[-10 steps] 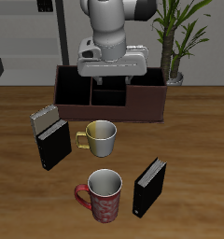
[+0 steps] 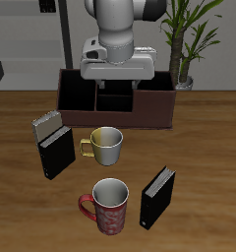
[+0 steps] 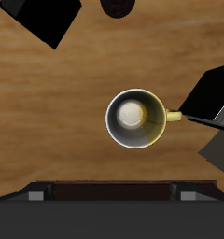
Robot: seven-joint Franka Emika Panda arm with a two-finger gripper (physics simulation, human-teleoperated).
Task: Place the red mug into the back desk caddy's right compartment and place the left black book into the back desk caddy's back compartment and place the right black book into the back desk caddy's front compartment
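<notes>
The red mug [image 2: 108, 207] stands near the table's front edge; only part of its side shows in the wrist view [image 3: 117, 6]. The right black book [image 2: 156, 197] stands upright beside it and also shows in the wrist view [image 3: 49, 19]. The left black book [image 2: 56, 154] stands farther back in front of a grey book, and is seen in the wrist view [image 3: 209, 93]. The dark brown desk caddy [image 2: 154, 106] stands at the back. My gripper [image 2: 116, 87] hangs open and empty above the caddy's front, its fingertips [image 3: 35, 196] wide apart.
A cream mug with a yellow handle [image 2: 105, 145] stands mid-table, right below the wrist camera [image 3: 135, 118]. A grey book [image 2: 47, 123] leans behind the left black book. A potted plant [image 2: 184, 49] stands behind the caddy.
The arm has risen slightly. Nothing on the table has moved.
</notes>
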